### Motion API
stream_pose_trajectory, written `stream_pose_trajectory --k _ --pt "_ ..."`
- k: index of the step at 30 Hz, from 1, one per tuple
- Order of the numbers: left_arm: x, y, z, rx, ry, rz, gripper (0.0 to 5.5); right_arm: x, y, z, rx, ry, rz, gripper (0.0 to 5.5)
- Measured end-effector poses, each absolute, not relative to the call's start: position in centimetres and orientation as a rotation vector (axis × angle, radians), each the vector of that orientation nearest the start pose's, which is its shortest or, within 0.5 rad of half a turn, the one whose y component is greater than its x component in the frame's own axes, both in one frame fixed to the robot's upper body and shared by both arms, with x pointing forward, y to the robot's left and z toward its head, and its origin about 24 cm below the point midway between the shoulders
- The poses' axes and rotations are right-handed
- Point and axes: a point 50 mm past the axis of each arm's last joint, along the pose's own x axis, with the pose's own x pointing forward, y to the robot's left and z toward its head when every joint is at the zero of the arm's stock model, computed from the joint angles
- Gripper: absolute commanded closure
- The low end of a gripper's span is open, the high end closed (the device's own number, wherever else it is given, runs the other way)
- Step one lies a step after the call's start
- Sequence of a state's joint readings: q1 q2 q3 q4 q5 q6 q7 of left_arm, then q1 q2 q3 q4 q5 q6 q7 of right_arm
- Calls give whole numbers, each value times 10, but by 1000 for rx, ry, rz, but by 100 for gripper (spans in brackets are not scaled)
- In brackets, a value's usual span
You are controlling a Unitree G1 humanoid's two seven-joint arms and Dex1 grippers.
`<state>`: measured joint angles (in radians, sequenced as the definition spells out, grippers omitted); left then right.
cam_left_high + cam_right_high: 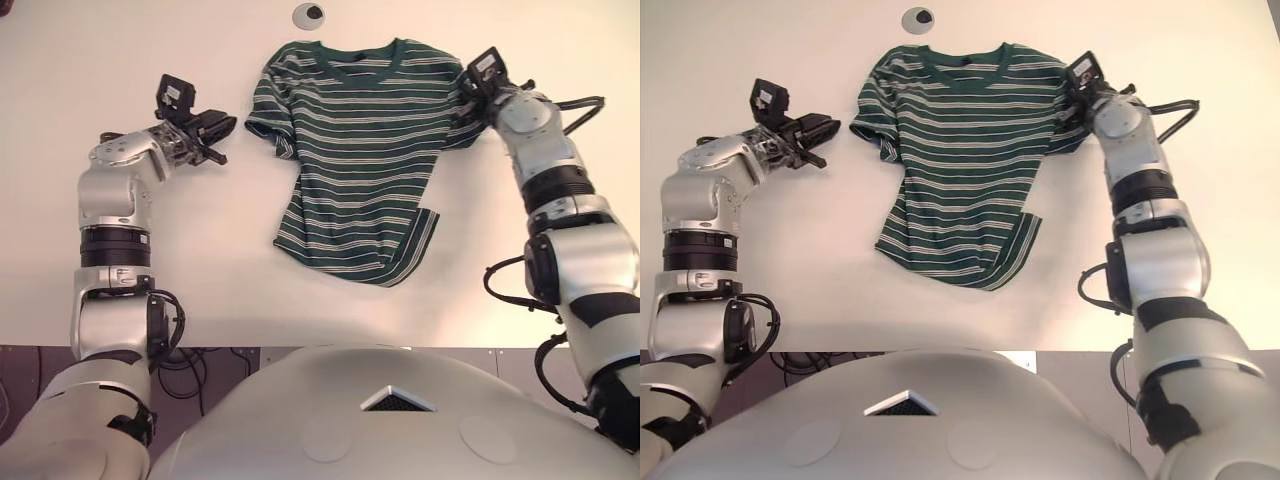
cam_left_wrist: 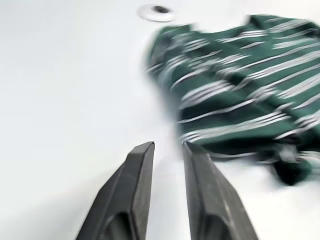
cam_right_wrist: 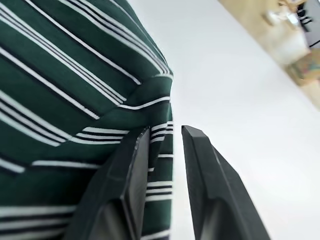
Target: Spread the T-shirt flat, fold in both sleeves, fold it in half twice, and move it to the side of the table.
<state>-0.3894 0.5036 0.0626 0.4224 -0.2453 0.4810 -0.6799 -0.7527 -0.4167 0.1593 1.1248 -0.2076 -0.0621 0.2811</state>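
T-shirt (image 1: 350, 160), dark green with thin white stripes, lies face up on a white desk (image 1: 120, 260), midway between the side edges and closer to the far edge than the near one. Its neckline points to the far edge, just short of a round grey grommet (image 1: 309, 14) set in the desk there. The body is mostly spread, but not flat. The sleeve toward the desk's left edge (image 1: 270, 120) is bunched and curled in on itself. At the hem, the corner toward the right edge (image 1: 420, 235) is turned over, showing a folded flap.

The left gripper (image 2: 168, 145) hovers over bare desk just beside the bunched sleeve, apart from the cloth. Its two dark fingers stand a narrow gap apart and hold nothing.

The right gripper (image 3: 165, 131) sits at the sleeve toward the desk's right edge (image 1: 455, 130), right at the sleeve's outer hem. Its fingers are also a narrow gap apart. Striped cloth and a strip of white desk show through that gap, so the fabric lies beneath the fingertips rather than pinched between them. Whether the tips press on the cloth cannot be told.
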Motion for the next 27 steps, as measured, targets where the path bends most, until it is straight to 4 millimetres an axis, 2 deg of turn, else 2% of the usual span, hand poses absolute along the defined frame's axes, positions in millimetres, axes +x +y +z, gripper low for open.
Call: stream_pose_trajectory --k 2,4,6,8,11,14,18,21,24,27 --pt "312 241 60 16 448 -478 452 361 -222 39 -633 398 299 436" --pt "319 234 79 19 345 -507 452 362 -219 40 -634 376 317 436" --pt "324 213 90 5 275 -580 452 362 -217 40 -635 370 329 436" --pt "324 195 86 11 281 -654 452 362 -217 41 -636 362 335 436" --pt "318 177 66 57 381 -748 452 362 -217 40 -636 364 336 436" --pt "310 186 31 133 542 -707 452 363 -217 41 -636 360 338 436" --pt "321 191 29 216 541 -674 452 362 -216 42 -637 363 367 436" --pt "329 193 31 267 531 -658 452 357 -220 32 -682 433 400 436" --pt "331 197 31 294 534 -660 452 355 -233 33 -749 452 378 436" --pt "336 214 36 348 551 -631 452 352 -253 34 -822 460 298 436"
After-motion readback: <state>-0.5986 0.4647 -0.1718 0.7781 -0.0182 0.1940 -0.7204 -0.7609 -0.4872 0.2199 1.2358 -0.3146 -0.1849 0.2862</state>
